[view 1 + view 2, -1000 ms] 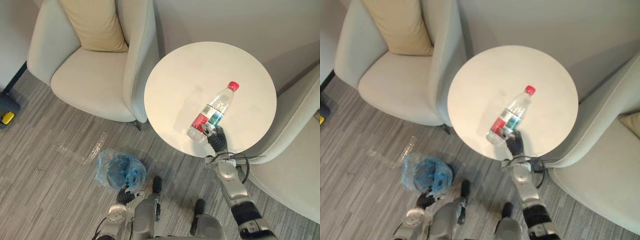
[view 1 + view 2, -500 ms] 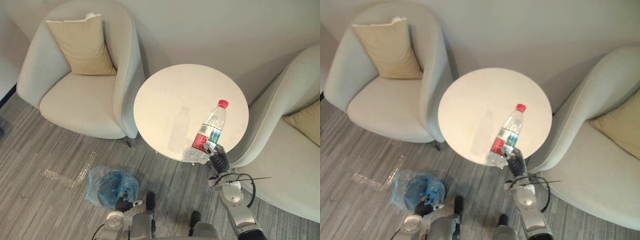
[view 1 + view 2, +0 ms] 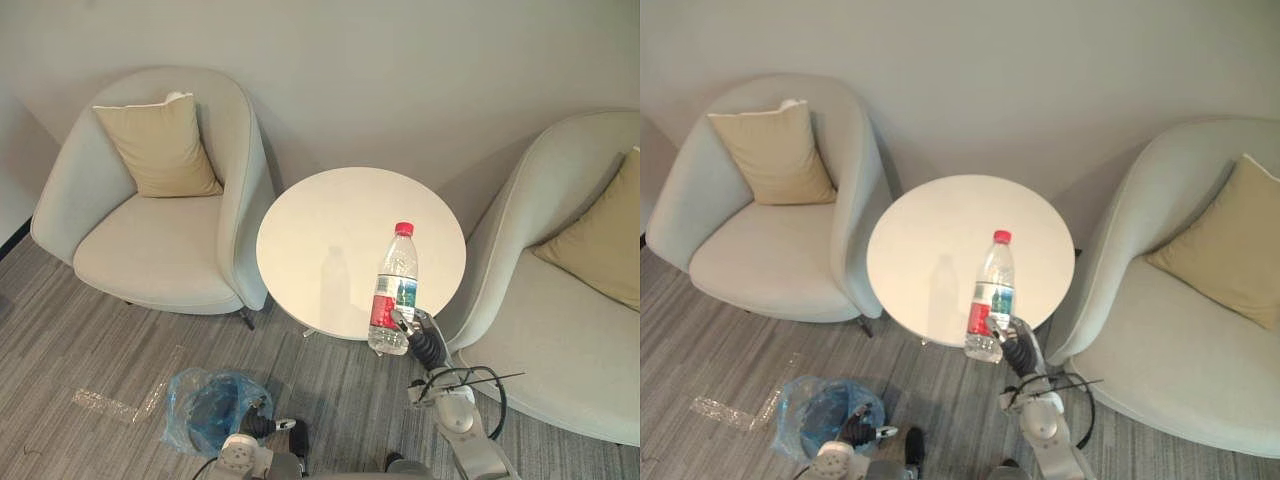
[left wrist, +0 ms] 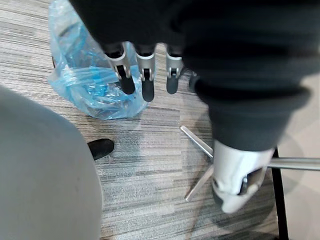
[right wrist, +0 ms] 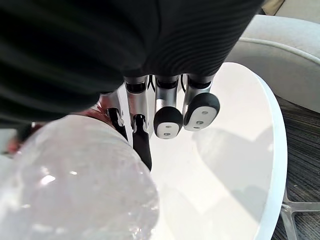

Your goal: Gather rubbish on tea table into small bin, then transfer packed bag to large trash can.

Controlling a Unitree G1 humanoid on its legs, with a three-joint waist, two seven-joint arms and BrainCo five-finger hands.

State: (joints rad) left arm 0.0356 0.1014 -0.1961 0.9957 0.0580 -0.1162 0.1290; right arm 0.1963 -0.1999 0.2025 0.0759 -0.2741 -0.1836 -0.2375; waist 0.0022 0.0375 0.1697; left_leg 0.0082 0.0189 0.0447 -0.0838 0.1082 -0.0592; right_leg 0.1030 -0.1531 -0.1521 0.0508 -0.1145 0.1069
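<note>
A clear plastic water bottle (image 3: 393, 290) with a red cap and red label stands nearly upright over the front edge of the round white tea table (image 3: 330, 230). My right hand (image 3: 428, 345) is shut on its lower half from the side. In the right wrist view the bottle's bottom (image 5: 75, 185) bulges close in front, with the fingers (image 5: 165, 115) beside it above the tabletop (image 5: 235, 145). On the floor at lower left is the small bin lined with a blue bag (image 3: 205, 410). My left hand (image 3: 262, 428) hangs right beside it, its fingers (image 4: 143, 82) straight over the blue bag (image 4: 85, 85).
A pale armchair (image 3: 150, 240) with a tan cushion stands left of the table. Another armchair (image 3: 560, 320) with a tan cushion stands to the right. A strip of clear plastic (image 3: 100, 405) lies on the grey floor. Thin metal legs (image 4: 200, 145) cross the floor near the left hand.
The camera has pulled back, so both chairs now show. My right hand has raised the bottle from a slant over the table to nearly upright at the table's front edge.
</note>
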